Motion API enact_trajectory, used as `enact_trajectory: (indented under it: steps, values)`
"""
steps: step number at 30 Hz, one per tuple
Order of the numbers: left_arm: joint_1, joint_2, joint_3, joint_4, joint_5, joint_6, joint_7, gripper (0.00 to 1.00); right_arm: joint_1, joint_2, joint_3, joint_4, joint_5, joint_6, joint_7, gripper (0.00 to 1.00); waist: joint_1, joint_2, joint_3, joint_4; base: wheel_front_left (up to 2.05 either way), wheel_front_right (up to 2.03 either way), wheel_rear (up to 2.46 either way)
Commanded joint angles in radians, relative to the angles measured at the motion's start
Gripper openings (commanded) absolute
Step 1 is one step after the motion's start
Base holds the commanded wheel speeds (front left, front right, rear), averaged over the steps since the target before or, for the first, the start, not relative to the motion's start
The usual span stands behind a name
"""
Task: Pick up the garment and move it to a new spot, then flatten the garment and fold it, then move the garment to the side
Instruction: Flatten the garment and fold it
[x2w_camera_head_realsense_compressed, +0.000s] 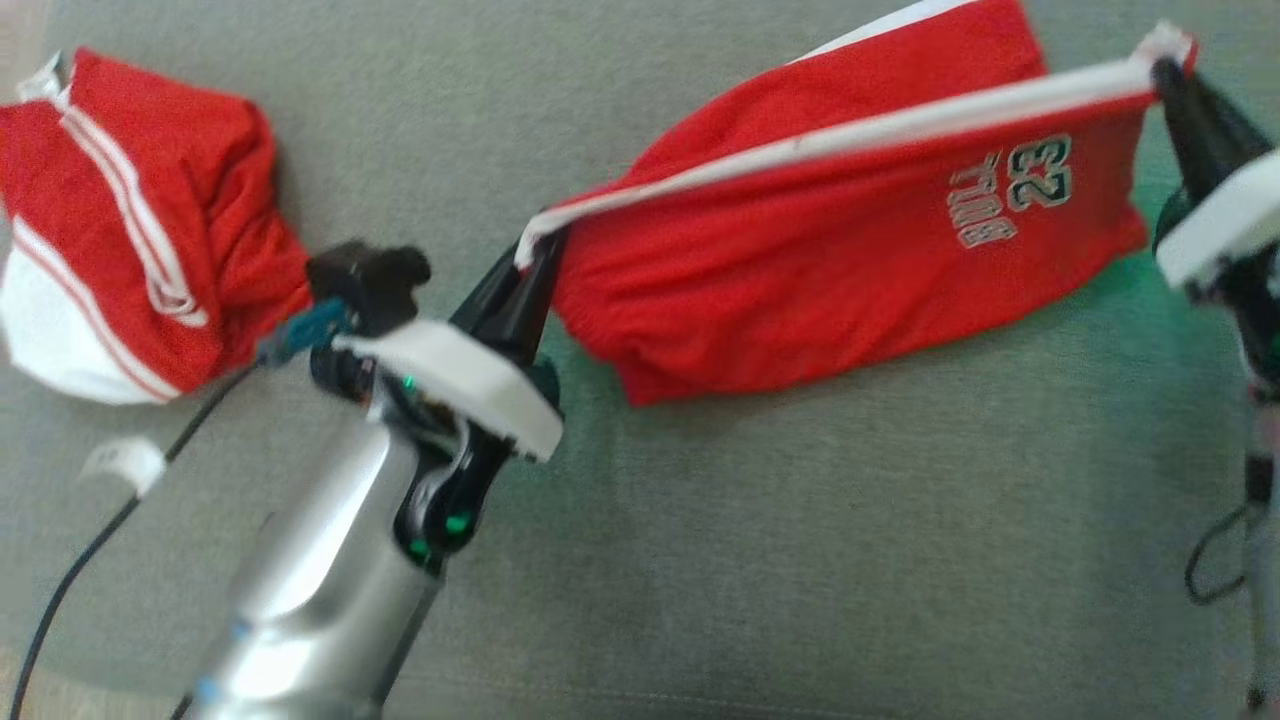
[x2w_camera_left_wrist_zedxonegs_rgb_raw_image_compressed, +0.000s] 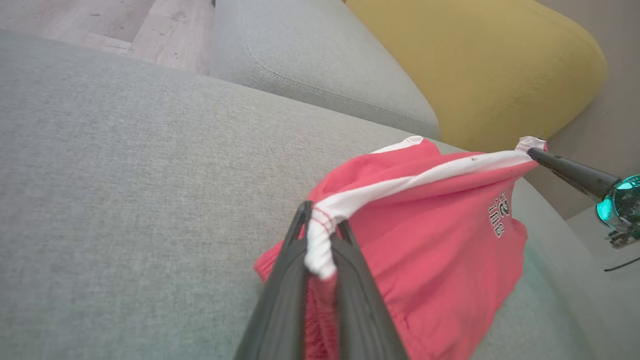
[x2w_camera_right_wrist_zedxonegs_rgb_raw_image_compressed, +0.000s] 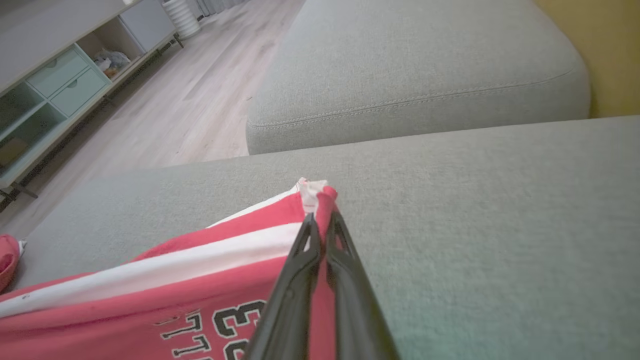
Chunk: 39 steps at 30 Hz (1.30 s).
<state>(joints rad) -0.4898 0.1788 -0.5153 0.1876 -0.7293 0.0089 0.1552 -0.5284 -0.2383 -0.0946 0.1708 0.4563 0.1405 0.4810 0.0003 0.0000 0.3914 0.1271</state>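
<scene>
The red shorts (x2w_camera_head_realsense_compressed: 800, 260) hang stretched between the two tools over the grey sofa seat (x2w_camera_head_realsense_compressed: 800, 560). Their white band (x2w_camera_head_realsense_compressed: 850, 130) is pulled taut along the top and the lower part sags to the cushion. The left tool (x2w_camera_head_realsense_compressed: 535, 255) is pinching the band's left end; the right tool (x2w_camera_head_realsense_compressed: 1165, 75) is pinching its right corner. A bundled red-and-white garment (x2w_camera_head_realsense_compressed: 130, 230) lies far left, well apart. A wide stretch of bare seat lies on the near side.
</scene>
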Motion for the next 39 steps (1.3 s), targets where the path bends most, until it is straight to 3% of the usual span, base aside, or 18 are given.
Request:
enact_trajectory:
  steps: [1, 5, 14, 15, 16, 17, 18, 21, 24, 32, 36, 39]
  values:
    - [-0.078, 0.003, 0.038, 0.033, 0.007, -0.018, -0.021, 0.00, -0.090, -0.034, 0.022, 0.042, 0.005, -0.010, -0.031, 0.00, -0.0003, 0.0000, 0.047, 0.052, 0.00, 0.00, 0.00]
    - [-0.157, -0.039, 0.024, 0.143, 0.004, -0.053, -0.038, 0.00, -0.208, -0.044, 0.061, 0.198, 0.002, -0.010, -0.073, 0.00, -0.0003, 0.0000, 0.064, 0.075, 0.00, 0.00, 0.00]
    - [-0.233, -0.084, -0.005, 0.310, -0.021, -0.102, -0.069, 0.00, -0.342, -0.039, 0.160, 0.422, 0.028, -0.010, -0.199, 0.00, -0.0003, 0.0000, 0.080, 0.083, 0.00, 0.00, 0.00]
    - [-0.237, -0.087, -0.011, 0.321, -0.023, -0.108, -0.075, 0.00, -0.349, -0.040, 0.173, 0.444, 0.035, -0.010, -0.212, 0.33, -0.0003, 0.0000, 0.080, 0.083, 0.00, 0.00, 0.00]
    - [-0.240, -0.091, -0.018, 0.330, -0.028, -0.113, -0.080, 0.38, -0.353, -0.041, 0.188, 0.462, 0.041, -0.010, -0.223, 1.00, -0.0003, 0.0000, 0.080, 0.082, 0.00, 0.00, 0.00]
    - [-0.241, -0.093, -0.025, 0.340, -0.030, -0.117, -0.084, 0.97, -0.356, -0.043, 0.203, 0.475, 0.047, -0.010, -0.239, 1.00, -0.0003, 0.0000, 0.079, 0.082, 0.00, 0.00, 0.00]
    - [-0.242, -0.095, -0.031, 0.348, -0.031, -0.120, -0.089, 1.00, -0.356, -0.046, 0.217, 0.486, 0.054, -0.010, -0.255, 1.00, -0.0003, 0.0000, 0.077, 0.080, 0.00, 0.00, 0.00]
    - [-0.238, -0.095, -0.034, 0.364, -0.026, -0.122, -0.129, 1.00, -0.346, -0.058, 0.268, 0.496, 0.073, -0.010, -0.313, 1.00, -0.0003, 0.0000, 0.067, 0.072, 0.00, 0.00, 0.00]
    - [-0.221, -0.089, -0.025, 0.370, -0.007, -0.097, -0.188, 1.00, -0.323, -0.079, 0.318, 0.473, 0.081, -0.010, -0.392, 1.00, -0.0003, 0.0000, 0.051, 0.059, 0.00, 0.00, 0.00]
    - [-0.152, -0.024, 0.018, 0.308, 0.123, 0.073, -0.389, 1.00, -0.216, -0.137, 0.343, 0.336, -0.003, -0.010, -0.579, 1.00, -0.0003, 0.0000, -0.010, 0.005, 0.00, 0.00, 0.00]
    - [-0.126, 0.020, 0.060, 0.233, 0.202, 0.153, -0.413, 1.00, -0.131, -0.117, 0.284, 0.217, -0.050, -0.010, -0.597, 1.00, -0.0003, 0.0000, -0.035, -0.027, 0.00, 0.00, 0.00]
    - [-0.100, 0.052, 0.102, 0.159, 0.263, 0.188, -0.416, 1.00, -0.054, -0.083, 0.235, 0.112, -0.085, -0.010, -0.579, 1.00, -0.0003, 0.0000, -0.048, -0.053, 0.00, 0.00, 0.00]
